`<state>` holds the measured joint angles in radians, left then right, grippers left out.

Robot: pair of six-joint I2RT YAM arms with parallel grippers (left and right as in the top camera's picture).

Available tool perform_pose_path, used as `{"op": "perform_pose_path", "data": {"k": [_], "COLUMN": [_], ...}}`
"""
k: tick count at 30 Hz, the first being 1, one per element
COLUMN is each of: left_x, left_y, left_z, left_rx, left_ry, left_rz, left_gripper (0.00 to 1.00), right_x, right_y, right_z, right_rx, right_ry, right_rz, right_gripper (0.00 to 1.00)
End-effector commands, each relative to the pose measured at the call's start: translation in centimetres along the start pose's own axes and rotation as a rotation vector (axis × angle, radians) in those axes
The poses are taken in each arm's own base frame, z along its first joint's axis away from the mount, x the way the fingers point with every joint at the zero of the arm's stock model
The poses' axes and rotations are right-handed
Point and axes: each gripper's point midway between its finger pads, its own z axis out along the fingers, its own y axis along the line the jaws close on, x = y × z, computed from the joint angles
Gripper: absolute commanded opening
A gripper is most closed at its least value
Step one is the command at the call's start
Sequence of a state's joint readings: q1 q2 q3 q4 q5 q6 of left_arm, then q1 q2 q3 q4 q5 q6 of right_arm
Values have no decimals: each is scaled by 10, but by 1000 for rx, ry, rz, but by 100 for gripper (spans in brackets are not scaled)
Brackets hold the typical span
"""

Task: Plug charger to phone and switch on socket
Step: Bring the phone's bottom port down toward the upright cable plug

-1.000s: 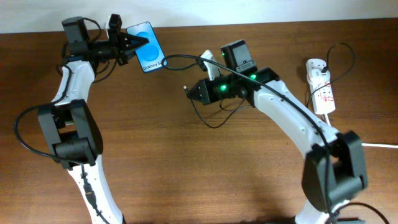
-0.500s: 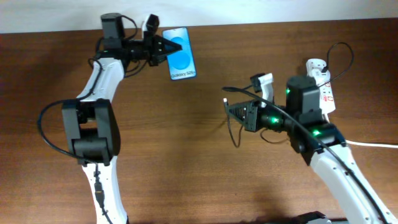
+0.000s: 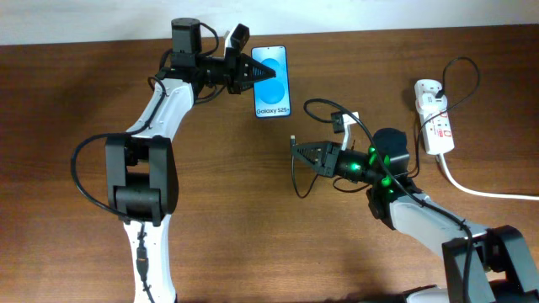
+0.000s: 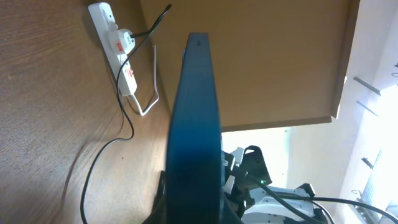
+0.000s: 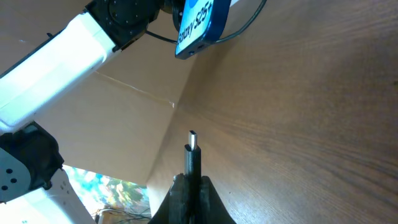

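My left gripper [image 3: 249,71] is shut on the phone [image 3: 271,82], a slim blue-screened "Galaxy S25+", and holds it above the table's back middle. In the left wrist view the phone [image 4: 194,124] is edge-on between the jaws. My right gripper [image 3: 313,156] is shut on the charger's connector tip [image 3: 292,138]; in the right wrist view the tip [image 5: 192,142] sticks out of the jaws [image 5: 191,180] and points towards the phone [image 5: 198,25], still well apart from it. The thin black cable [image 3: 324,105] loops back to the plug in the white socket strip [image 3: 434,116] at the right.
The socket strip's thick white cord [image 3: 480,190] runs off the right edge. The strip also shows in the left wrist view [image 4: 115,43]. The wooden table [image 3: 253,236] ends at a pale wall along the back edge.
My left gripper has carried the phone to the right along the back. My right gripper has swung round, with the connector tip pointing left and up at the phone.
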<state>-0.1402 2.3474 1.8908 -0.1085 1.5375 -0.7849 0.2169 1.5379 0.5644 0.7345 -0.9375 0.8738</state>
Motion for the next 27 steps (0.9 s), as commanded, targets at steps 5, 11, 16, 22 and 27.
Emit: {"op": "perform_pose_path", "data": {"k": [5, 11, 16, 22, 27], "left_x": [8, 16, 18, 22, 26], "left_y": [-6, -8, -9, -11, -12], "left_z": [23, 41, 45, 51, 57], "left_rx": [17, 24, 29, 39, 44], "left_ry": [50, 83, 95, 114, 128], "left_rz": [30, 31, 31, 30, 31], "left_gripper": [0, 0, 0, 0, 0], "right_x": [-6, -9, -13, -16, -16], "right_y": [7, 5, 3, 0, 0], "right_z": [3, 2, 2, 2, 2], "right_rx": [-22, -9, 2, 16, 19], "right_ry": [-18, -36, -56, -75, -76], "right_rz": [-34, -22, -11, 6, 9], "right_gripper": [4, 4, 4, 4, 4]}}
